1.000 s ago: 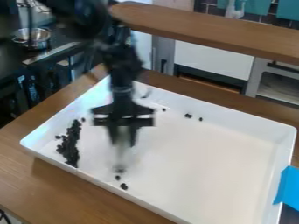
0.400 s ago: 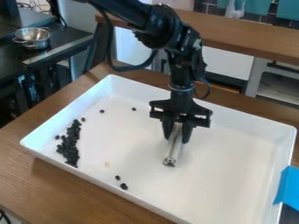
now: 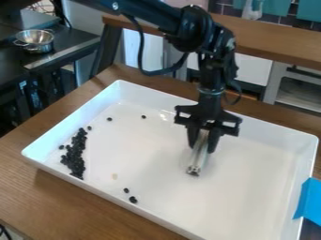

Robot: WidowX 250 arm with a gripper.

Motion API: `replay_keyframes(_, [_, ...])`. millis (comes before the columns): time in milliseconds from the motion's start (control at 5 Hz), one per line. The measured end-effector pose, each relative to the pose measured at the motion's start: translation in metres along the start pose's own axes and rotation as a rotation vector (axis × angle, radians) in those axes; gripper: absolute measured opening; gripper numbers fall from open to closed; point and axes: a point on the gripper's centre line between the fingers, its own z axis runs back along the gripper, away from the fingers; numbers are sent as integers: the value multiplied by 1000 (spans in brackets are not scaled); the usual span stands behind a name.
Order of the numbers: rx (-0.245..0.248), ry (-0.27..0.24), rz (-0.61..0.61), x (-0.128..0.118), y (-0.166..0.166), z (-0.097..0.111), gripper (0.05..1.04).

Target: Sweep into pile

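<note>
The gripper [image 3: 201,149] hangs down over the white tray [image 3: 251,187], nearer the tray's far edge than its near edge. Its fingers are closed on a slim, pale, silvery tool [image 3: 199,157], one on each side of it. The tool slants down, its darker lower end pointing toward the near edge; whether that end touches the tray floor, I cannot tell.

The main pile of small black pieces [image 3: 74,154] lies well apart from the tool, near the tray's left corner, in a narrow band running from beside the left edge toward the near edge. One loose piece [image 3: 89,128] sits just beside the pile's far end, and another [image 3: 61,147] is just off its left side. Two more, a left one [image 3: 109,119] and a right one [image 3: 143,116], lie apart from each other toward the far left corner. Near the near edge, a small piece [image 3: 126,190] and a larger dark spot [image 3: 133,199] lie close together.

The tray rests on the wooden tabletop [image 3: 63,201]. Blue tape [image 3: 307,199] covers part of the tray's right edge. Past the tabletop's left edge, a metal pot [image 3: 36,41] stands on a dark counter [image 3: 69,52].
</note>
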Motion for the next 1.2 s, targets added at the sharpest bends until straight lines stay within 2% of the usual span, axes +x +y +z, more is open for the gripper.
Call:
replay_keyframes(200, [9,23,-8,1,-5,-8,393])
replay_keyframes(800, [14,7,-18,11,-19,-12,393])
replay_keyframes(1200, [-1,39,16,22,-6,-13,393])
